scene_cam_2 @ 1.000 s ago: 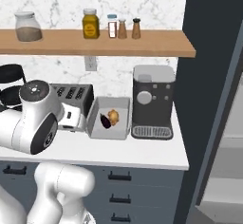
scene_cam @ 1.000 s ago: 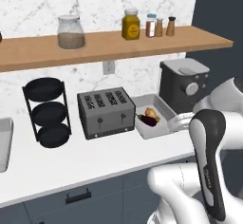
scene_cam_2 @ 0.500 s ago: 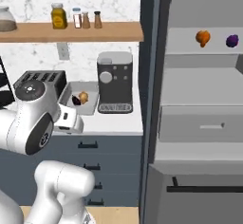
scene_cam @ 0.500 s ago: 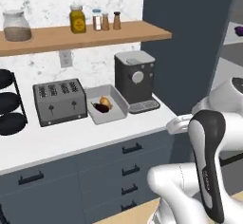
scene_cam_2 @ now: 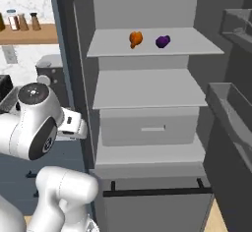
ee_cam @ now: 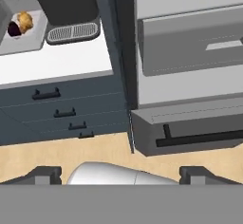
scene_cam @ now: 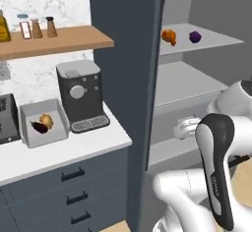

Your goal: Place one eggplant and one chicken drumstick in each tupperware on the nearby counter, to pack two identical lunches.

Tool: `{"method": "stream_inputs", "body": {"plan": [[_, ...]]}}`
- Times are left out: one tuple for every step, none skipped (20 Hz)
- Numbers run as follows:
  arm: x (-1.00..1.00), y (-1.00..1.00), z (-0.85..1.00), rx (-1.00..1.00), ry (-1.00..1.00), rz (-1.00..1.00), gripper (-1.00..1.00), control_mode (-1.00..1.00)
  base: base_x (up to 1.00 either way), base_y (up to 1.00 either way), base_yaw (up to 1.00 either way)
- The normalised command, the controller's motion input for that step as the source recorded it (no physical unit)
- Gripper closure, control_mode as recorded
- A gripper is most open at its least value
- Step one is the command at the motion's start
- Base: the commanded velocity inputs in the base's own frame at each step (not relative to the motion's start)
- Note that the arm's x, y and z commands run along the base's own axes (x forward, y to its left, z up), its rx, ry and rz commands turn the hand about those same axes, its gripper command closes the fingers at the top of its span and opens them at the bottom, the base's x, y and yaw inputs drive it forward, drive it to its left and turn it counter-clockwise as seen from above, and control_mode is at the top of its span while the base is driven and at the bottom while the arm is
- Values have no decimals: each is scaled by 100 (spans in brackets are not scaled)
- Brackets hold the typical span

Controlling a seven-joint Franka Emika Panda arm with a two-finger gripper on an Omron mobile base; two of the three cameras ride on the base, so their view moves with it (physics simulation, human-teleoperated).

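Lunch one looks done: a tupperware [scene_cam: 34, 132] on the counter [scene_cam: 64, 152] holds a dark eggplant [scene_cam: 39, 127] and a drumstick [scene_cam: 46, 120]. One drumstick [scene_cam_2: 135, 39] and one violet eggplant [scene_cam_2: 163, 41] wait on the fridge shelf [scene_cam_2: 152, 49]. The gripper [ee_cam: 121, 173] is wide apart, holding nothing.

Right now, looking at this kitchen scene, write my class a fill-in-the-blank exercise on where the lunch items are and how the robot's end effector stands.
1. The drumstick and the violet eggplant lie on the ____ shelf of the open fridge.
2. The tupperware beside the coffee machine already holds a dark eggplant and a ____.
3. The end effector is ____ and holds nothing.

Missing words: top; drumstick; open
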Motion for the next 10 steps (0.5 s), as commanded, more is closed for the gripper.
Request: {"method": "stream_inputs", "body": {"plan": [[0,0,0,0,0,0,-100,100,1,-100,-4],[0,0,0,0,0,0,-100,100,5,-100,-3],[0,0,0,0,0,0,-100,100,14,-100,-1],[0,0,0,0,0,0,-100,100,24,-96,0],[0,0,0,0,0,0,-100,100,34,-86,0],[0,0,0,0,0,0,-100,100,42,-79,0],[0,0,0,0,0,0,-100,100,47,-71,0],[0,0,0,0,0,0,-100,100,54,-49,0],[0,0,0,0,0,0,-100,100,58,-16,7],[0,0,0,0,0,0,-100,100,69,0,11]]}}
